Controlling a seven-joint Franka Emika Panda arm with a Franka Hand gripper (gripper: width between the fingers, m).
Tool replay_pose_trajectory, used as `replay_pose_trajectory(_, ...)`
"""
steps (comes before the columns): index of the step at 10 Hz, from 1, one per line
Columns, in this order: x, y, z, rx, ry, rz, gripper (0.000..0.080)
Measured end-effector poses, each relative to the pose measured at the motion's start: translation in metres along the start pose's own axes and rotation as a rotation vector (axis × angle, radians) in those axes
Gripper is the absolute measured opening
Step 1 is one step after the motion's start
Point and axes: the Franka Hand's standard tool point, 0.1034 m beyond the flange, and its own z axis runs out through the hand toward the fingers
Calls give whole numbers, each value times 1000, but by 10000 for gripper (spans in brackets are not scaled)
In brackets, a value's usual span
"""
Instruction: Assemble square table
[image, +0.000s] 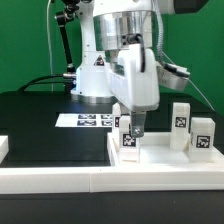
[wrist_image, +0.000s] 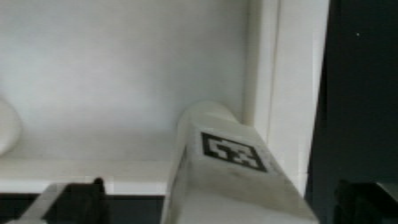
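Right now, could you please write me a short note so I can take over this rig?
Gripper: open, holding nothing, just above a leg standing upright on the tabletop.
Other legs: three stand upright on the same tabletop, near the white wall.
Marker board lies behind on the black table.
Done: legs gathered on the top.
Left: whether any leg is fastened cannot be told; check before continuing.

The arm (image: 118, 40) is white and glossy, with rounded segments, grey joint rings and a small dark logo on its base. Black cables trail behind. The gripper (image: 135, 128) has dark fingers (wrist_image: 75, 198).
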Motion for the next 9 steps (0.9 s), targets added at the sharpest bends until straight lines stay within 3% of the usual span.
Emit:
replay_pose_trajectory(5, 1, -1, 0, 2, 2, -335, 649)
replay_pose_trajectory(9, 1, -1, 0, -19, 19, -663, 649)
